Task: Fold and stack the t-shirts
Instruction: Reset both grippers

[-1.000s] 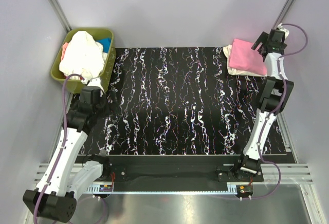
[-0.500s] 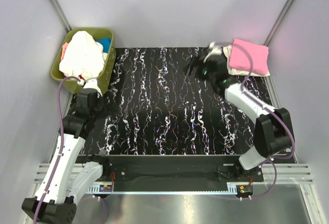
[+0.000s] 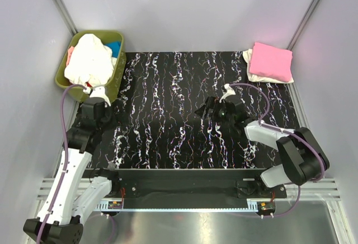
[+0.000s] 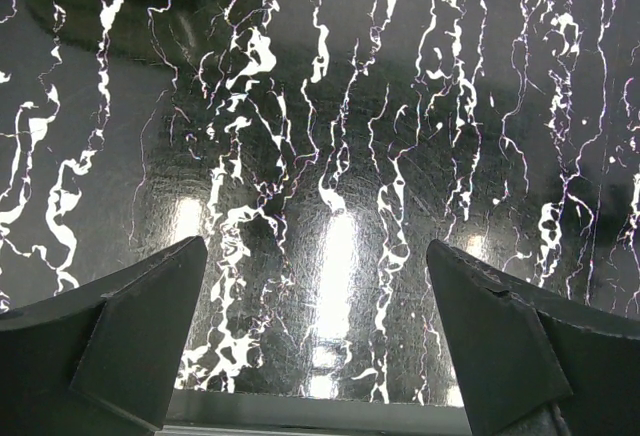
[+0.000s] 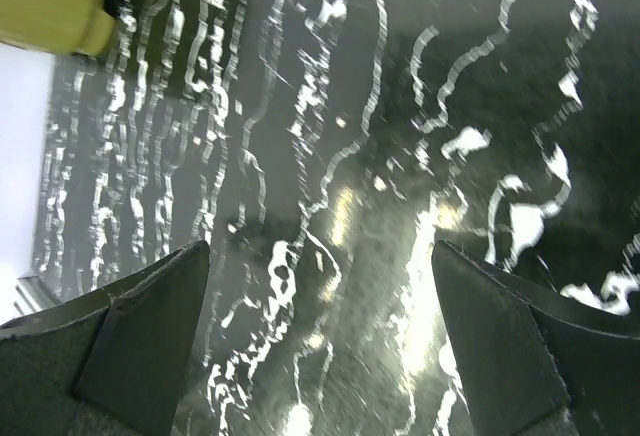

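On the black, white-veined worktop (image 3: 168, 87) stand two arms, and one olive-green bin (image 3: 103, 32) sits just off its far left corner. Two stacks of cloth show. In the bin lies a heap: one large crumpled white shirt (image 3: 89, 59) on top, one blue shirt (image 3: 114, 47) peeking out at its far right, and a thin coral-pink edge at the left, too small to say what it is. At the far right corner lies the folded stack of two: one pink shirt (image 3: 270, 61) squarely on one cream shirt (image 3: 249, 57), whose edges show at the left and near sides.

Left end effector (image 4: 310, 256) is just beside the bin's near corner, jaws spread wide over bare worktop, nothing between them. Right end effector (image 5: 320, 256) is near the middle of the worktop, pointing left, well apart from the folded stack, its jaws likewise wide and holding nothing.
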### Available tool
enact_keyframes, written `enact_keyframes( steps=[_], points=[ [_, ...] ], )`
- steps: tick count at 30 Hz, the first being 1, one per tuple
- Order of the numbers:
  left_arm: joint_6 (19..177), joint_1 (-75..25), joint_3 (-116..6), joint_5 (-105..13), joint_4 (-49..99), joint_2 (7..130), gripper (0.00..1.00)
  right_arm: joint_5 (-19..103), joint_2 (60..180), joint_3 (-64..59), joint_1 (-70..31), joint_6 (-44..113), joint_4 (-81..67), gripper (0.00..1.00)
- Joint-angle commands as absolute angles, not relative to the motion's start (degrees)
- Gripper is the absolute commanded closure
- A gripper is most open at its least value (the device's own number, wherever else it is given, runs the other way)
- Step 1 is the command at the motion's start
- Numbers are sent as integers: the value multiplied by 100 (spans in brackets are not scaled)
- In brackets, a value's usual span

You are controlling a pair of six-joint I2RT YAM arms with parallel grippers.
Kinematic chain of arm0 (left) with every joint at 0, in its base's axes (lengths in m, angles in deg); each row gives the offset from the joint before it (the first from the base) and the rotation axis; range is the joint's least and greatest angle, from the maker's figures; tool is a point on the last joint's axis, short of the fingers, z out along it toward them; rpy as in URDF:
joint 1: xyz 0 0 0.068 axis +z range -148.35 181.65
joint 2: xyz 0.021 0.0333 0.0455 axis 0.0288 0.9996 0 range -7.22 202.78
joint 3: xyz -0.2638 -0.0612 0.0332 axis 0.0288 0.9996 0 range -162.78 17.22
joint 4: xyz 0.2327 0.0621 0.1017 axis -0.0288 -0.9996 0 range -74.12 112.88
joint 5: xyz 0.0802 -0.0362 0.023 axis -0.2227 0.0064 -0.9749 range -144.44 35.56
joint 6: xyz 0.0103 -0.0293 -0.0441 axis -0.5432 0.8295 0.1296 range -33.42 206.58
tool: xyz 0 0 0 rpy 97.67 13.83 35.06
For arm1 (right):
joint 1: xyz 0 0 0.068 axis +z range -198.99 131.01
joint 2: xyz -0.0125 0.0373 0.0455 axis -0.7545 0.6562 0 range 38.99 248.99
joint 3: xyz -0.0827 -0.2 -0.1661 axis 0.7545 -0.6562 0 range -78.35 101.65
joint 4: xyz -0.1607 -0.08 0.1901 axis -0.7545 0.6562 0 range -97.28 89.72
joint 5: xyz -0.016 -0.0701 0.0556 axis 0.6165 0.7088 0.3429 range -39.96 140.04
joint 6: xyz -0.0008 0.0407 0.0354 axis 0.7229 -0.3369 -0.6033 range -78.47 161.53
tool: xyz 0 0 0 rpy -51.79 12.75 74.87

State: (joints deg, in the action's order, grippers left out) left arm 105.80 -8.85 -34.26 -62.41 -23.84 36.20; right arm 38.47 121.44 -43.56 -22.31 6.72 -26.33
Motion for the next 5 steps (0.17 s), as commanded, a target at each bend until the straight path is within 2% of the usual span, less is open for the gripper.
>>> enact_keyframes(
  steps=[1, 5],
  points=[
    [10407, -855, -3454, -6025, -2133, 3620, 1, 3564, 12326, -4162, -2192, 690, -3366, 0],
    [10416, -855, -3490, -6226, -2159, 3445, 1, 3344, 12609, -3836, -2200, 751, -3058, 0]
  ],
)
